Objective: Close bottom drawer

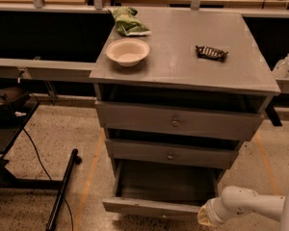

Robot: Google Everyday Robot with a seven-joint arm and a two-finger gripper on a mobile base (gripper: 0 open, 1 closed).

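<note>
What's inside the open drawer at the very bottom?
The low grey wooden bottom drawer shows only its bare bottom panel inside. Its back part is hidden under the grey middle drawer. The robot's pale end effector sits by its front corner.

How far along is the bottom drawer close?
Done: nothing yet. The bottom drawer stands pulled well out, its inside showing. In hand: the gripper sits low by the right end of the drawer front; contact can't be confirmed. Left: push the drawer fully in under the middle drawer.
</note>
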